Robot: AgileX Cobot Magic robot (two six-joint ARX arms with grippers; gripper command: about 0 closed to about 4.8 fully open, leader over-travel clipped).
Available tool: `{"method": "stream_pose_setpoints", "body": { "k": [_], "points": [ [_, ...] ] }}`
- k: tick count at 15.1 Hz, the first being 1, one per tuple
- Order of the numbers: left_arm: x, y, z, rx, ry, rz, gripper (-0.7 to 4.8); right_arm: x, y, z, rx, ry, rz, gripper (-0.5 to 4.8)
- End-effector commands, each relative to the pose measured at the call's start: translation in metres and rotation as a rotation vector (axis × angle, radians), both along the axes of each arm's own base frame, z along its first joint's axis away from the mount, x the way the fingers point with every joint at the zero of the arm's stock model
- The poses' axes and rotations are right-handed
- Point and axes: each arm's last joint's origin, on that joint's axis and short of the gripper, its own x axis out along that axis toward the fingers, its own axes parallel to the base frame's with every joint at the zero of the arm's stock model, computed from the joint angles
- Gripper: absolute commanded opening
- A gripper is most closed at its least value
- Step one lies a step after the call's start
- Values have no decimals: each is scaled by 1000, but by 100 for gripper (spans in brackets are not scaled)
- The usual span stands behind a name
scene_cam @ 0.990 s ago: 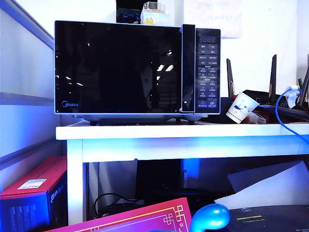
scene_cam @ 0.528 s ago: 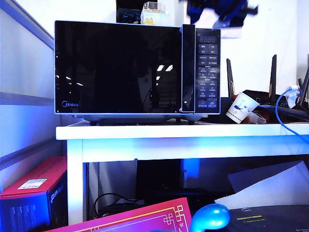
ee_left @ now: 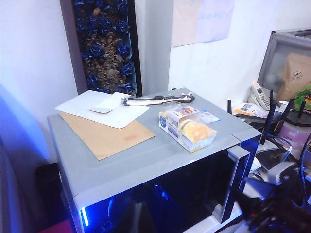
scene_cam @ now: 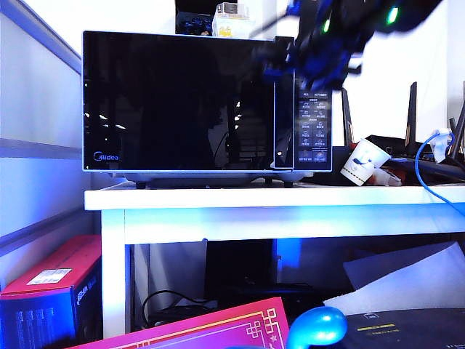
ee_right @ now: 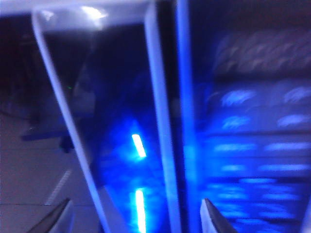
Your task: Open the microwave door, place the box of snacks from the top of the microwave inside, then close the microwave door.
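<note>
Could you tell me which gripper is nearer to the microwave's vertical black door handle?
Right. The right gripper hangs just before the vertical black door handle, fingers apart. The left gripper is not visible.

You've got a white tabletop (scene_cam: 276, 198) on white legs against a plain white wall (scene_cam: 407, 43), a paper sheet (ee_left: 203, 19) pinned up. Grey partition panel (scene_cam: 36, 131) on the exterior view's left. Under the tabletop: red-and-blue carton (scene_cam: 51, 287), black cables (scene_cam: 163, 302). Dark panel of blue flowers (ee_left: 104, 43) behind. Lighting is bluish, overexposed.
</note>
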Motion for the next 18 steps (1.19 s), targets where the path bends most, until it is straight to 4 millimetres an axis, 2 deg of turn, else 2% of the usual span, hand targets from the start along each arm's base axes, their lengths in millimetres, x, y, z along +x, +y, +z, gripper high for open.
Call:
{"method": "stream_pose_setpoints", "body": {
  "k": [1,8,14,18],
  "points": [
    [-2,0,2,1,-14,-4,-6,7,3,-5,8,-73,7,348],
    [-2,0,2,0,-15,-30,-6,23,0,-28,-10,-114,-14,347],
    [-2,0,2,0,-15,-29,-6,57,7,-20,-30,-118,20,347],
    [-2,0,2,1,-14,-25,-6,54,7,-14,-60,-78,11,333]
  ]
}}
